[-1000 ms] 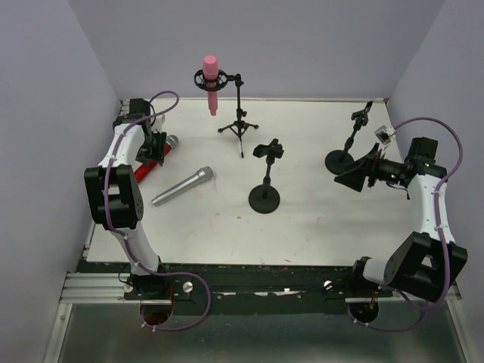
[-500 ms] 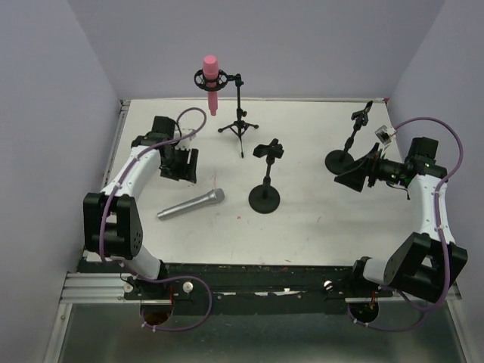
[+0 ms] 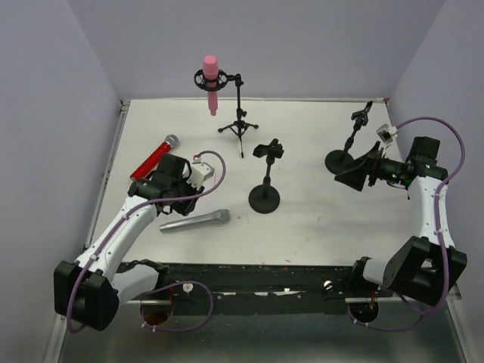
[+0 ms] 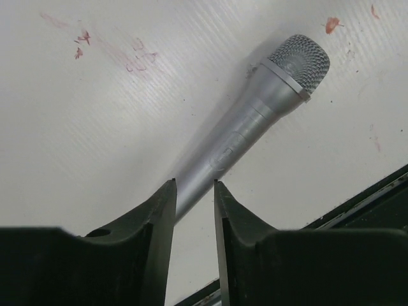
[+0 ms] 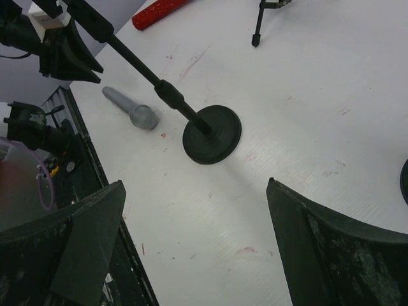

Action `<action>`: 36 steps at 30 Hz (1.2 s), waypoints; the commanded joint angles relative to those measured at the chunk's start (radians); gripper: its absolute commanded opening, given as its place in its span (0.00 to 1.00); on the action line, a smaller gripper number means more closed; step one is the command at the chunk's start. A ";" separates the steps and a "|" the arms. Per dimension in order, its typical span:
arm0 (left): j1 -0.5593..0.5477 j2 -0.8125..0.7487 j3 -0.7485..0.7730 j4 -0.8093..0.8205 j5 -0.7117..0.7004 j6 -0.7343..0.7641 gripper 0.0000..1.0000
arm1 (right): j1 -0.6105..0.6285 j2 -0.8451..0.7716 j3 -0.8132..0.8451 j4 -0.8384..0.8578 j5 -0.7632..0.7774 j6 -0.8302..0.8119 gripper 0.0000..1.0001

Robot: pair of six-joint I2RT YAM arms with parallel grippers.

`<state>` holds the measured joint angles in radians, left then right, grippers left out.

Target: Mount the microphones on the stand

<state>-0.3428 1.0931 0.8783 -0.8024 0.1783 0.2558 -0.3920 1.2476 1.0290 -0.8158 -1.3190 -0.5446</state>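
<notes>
Three microphones are in view, and only one sits on a stand. Taking the far wall as twelve o'clock in the top view, the pink microphone (image 3: 210, 79) hangs head up in the ring mount of the tripod stand (image 3: 240, 115) at about eleven o'clock. The red microphone (image 3: 153, 157) lies flat on the white table (image 3: 318, 227) near nine o'clock, with its silver mesh head toward the far side. The silver-grey microphone (image 3: 195, 221) lies flat at about seven o'clock, close to the near edge, its head pointing toward three o'clock.

We see the left gripper (image 3: 175, 197) directly above that microphone's tail end. In the left wrist view its fingers (image 4: 160, 217) are drawn close, leaving a narrow slot. The tail of the silver-grey microphone (image 4: 255, 121) lies below that slot. The pads neither press on it nor straddle it. Faint red scuffs (image 4: 80, 37) mark the table there, but none of them forms a letter.

Near the middle of the table stands the round-base desk stand (image 3: 265, 198), its clip bare. A second desk stand (image 3: 344, 155) stands at about two o'clock, and its clip is bare as well. The right gripper (image 3: 355, 172) hovers just beside that stand's base with its jaws spread wide, holding nothing. A small white tag (image 3: 386, 134) sits on the right arm, its print too small for us to read.
</notes>
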 commanded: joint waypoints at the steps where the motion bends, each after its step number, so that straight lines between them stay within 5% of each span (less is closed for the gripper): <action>1: -0.030 0.045 -0.035 0.028 0.075 0.022 0.31 | -0.002 -0.037 -0.015 0.040 -0.029 0.025 1.00; 10: -0.137 0.111 -0.021 -0.008 0.081 0.115 0.28 | -0.001 -0.053 -0.037 0.092 -0.014 0.064 1.00; 13: -0.159 0.010 -0.070 0.018 0.018 0.134 0.41 | -0.001 -0.051 -0.040 0.098 -0.016 0.071 1.00; 18: -0.243 -0.253 -0.235 0.000 0.081 0.362 0.78 | -0.001 -0.051 -0.043 0.101 -0.025 0.074 1.00; 22: -0.318 -0.374 -0.332 -0.047 0.055 0.537 0.90 | -0.001 -0.056 -0.041 0.102 -0.028 0.075 1.00; 36: -0.464 0.079 -0.260 0.115 0.029 0.534 0.84 | -0.002 -0.074 -0.043 0.102 -0.022 0.072 1.00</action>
<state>-0.7574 1.1061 0.5957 -0.7418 0.2165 0.7856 -0.3920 1.1946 1.0012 -0.7265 -1.3220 -0.4721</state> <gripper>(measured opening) 0.864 0.998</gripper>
